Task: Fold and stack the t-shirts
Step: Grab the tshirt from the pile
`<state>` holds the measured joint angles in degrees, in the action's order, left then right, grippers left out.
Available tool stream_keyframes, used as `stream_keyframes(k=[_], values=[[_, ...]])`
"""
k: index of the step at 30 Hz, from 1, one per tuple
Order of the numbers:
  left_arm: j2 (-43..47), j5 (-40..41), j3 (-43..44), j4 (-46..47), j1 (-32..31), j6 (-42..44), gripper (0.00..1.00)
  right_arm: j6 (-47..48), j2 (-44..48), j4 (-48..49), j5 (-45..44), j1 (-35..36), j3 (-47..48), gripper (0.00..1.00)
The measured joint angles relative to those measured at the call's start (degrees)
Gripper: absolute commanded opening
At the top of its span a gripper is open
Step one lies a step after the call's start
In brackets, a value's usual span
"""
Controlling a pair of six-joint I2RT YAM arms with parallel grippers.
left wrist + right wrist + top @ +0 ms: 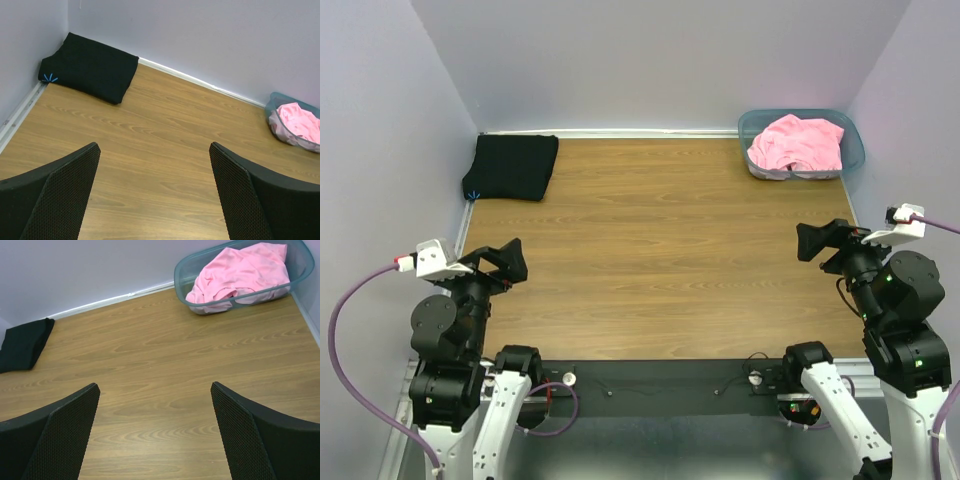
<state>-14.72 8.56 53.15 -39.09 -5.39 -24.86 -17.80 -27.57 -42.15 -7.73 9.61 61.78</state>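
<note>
Bin (857, 152): pink t-shirt (798, 143) inside | black t-shirt (512, 166): outside | left gripper (154, 150), right gripper (154, 388): apart

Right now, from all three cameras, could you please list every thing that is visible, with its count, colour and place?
black shirt: one, black, folded in a neat rectangle, far left corner of the table
pink shirt: one, light pink, crumpled inside the bin
bin: one, see-through blue-green, far right corner of the table
table: one, brown wood grain, bare in the middle
walls: three, pale purple, around the left, far and right sides
left arm: one, black and white, near left corner, jaws open and empty
right arm: one, black and white, near right corner, jaws open and empty
</note>
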Motion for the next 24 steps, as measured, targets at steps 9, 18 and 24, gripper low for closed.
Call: stream_keyframes(k=[9, 18, 24], values=[[-1.97, -0.07, -0.74, 0.15, 0.0, -2.36, 0.99, -1.79, -7.02, 0.66, -0.63, -0.2, -0.04, 1.0], [-3.13, -7.06, -2.1, 0.15, -0.66, -5.49, 0.99, -6.16, -36.94, 5.9, -3.8, -0.24, 4.83, 1.0], [-3.13, -8.68, -1.9, -0.11, -5.38, -5.57, 0.99, -6.47, -57.9, 8.76, -7.23, -3.02, 20.39, 1.0]])
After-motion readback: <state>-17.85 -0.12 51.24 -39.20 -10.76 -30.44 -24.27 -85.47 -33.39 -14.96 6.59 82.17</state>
